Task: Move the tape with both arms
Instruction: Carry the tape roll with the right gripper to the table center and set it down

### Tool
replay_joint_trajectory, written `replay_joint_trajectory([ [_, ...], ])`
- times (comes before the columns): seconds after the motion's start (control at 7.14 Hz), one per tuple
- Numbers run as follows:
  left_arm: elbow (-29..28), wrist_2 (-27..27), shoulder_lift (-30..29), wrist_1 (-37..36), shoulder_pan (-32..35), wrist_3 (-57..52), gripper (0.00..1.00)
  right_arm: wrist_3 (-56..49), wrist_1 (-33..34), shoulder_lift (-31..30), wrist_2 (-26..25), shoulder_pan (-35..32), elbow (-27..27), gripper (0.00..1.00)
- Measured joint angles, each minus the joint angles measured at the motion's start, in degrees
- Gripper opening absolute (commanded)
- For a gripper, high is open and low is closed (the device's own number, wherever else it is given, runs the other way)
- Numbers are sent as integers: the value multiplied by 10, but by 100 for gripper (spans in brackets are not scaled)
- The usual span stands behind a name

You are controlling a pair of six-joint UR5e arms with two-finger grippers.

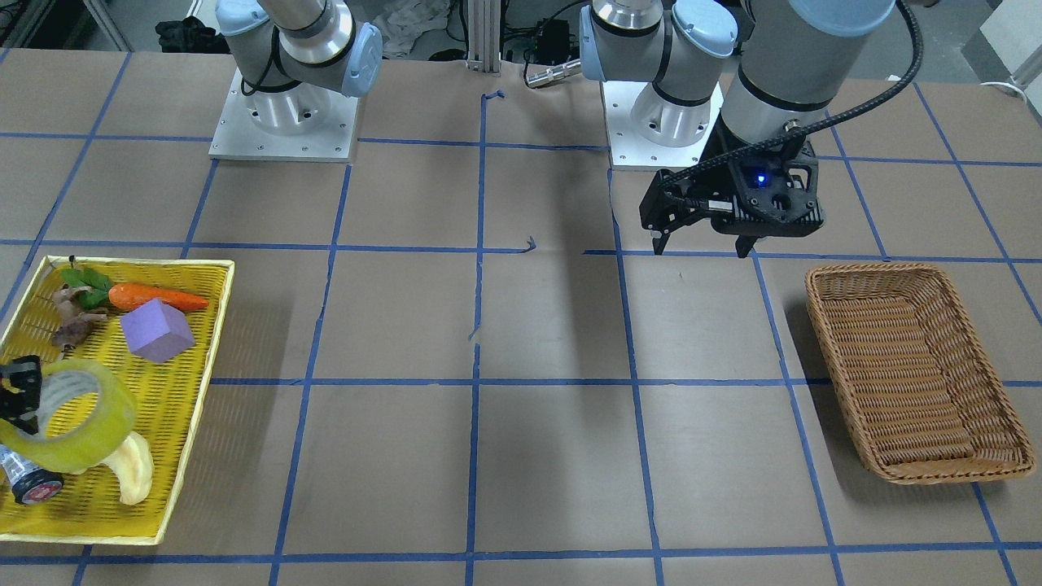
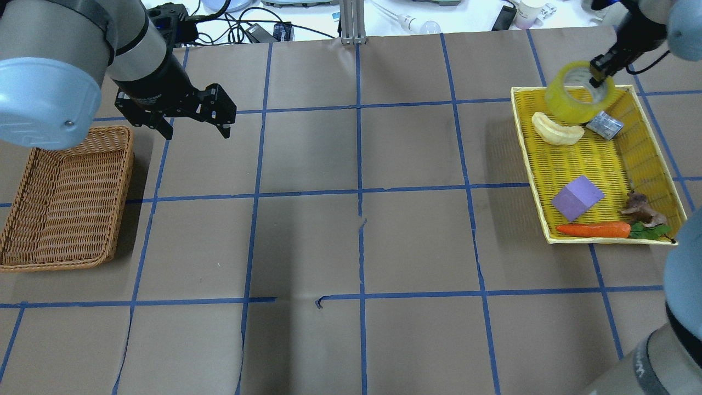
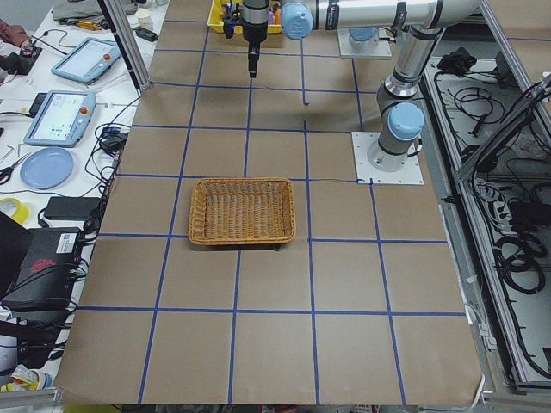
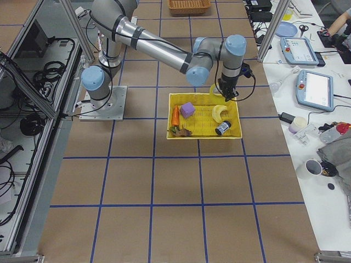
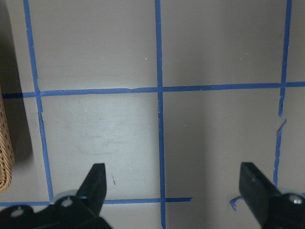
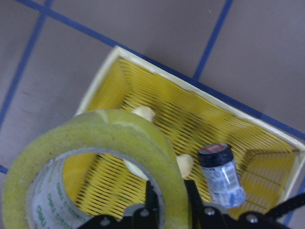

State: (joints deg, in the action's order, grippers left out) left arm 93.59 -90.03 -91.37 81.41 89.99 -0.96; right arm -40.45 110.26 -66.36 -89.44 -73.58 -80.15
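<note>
The tape (image 2: 576, 99), a wide yellow roll with a pale core, hangs tilted over the far end of the yellow tray (image 2: 531, 170). My right gripper (image 2: 596, 77) is shut on the roll's wall, one finger inside the core and one outside. The right wrist view shows the tape (image 6: 95, 157) close up above the tray (image 6: 157, 71). In the front view the tape (image 1: 81, 415) sits at the left edge. My left gripper (image 2: 194, 129) is open and empty, above the bare table beside the wicker basket (image 2: 60, 197); its fingers (image 5: 97, 179) stand wide apart.
The tray holds a banana piece (image 2: 556, 131), a small bottle with a dark cap (image 6: 220, 174), a purple block (image 2: 577, 197), a carrot (image 2: 592, 229) and a brown root (image 2: 639, 207). The brown wicker basket (image 1: 912, 366) stands on my left side.
</note>
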Motion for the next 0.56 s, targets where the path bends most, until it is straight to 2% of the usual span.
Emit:
replay_joint_trajectory([
  [0.42,-1,-1,-1,-1,-6,-1,100,333,12,46,0,-191,12,0],
  [0.56,-1,-1,-1,-1,-12,-1,100,411,29,70,-1,-244,12,0],
])
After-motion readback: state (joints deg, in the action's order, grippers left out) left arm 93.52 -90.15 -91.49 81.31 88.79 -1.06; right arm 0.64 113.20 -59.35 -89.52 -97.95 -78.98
